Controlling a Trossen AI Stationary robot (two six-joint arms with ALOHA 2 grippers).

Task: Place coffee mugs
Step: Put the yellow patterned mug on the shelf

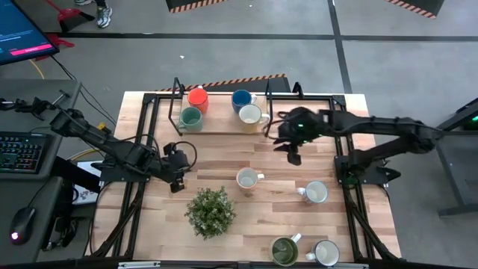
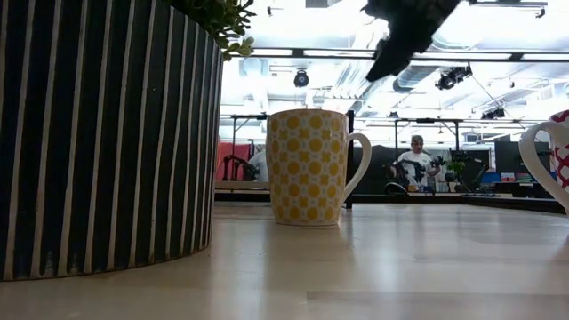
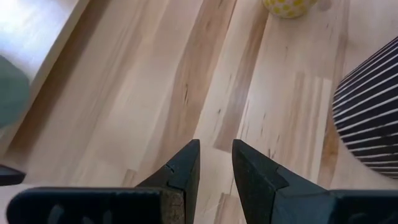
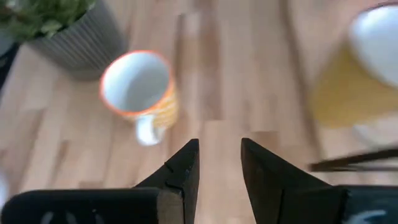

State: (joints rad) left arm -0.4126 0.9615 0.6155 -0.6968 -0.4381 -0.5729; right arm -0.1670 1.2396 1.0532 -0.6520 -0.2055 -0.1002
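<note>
On the counter, four mugs sit on the rear shelf: orange, teal, blue and cream. The yellow-patterned mug stands mid-counter beside the potted plant; three other mugs stand well to the plant's right. The right gripper hovers between shelf and patterned mug, fingers slightly apart, empty. The left gripper waits left of the plant, fingers likewise parted.

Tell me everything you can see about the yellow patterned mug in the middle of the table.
The yellow patterned mug is a small round mug, ceramic by its look, with a white inside and a cream outside covered in yellow dots. It stands upright and looks empty, with its white loop handle pointing toward the right arm's side. It sits alone on the wooden table, just beyond the potted plant. Nothing touches it.
</note>
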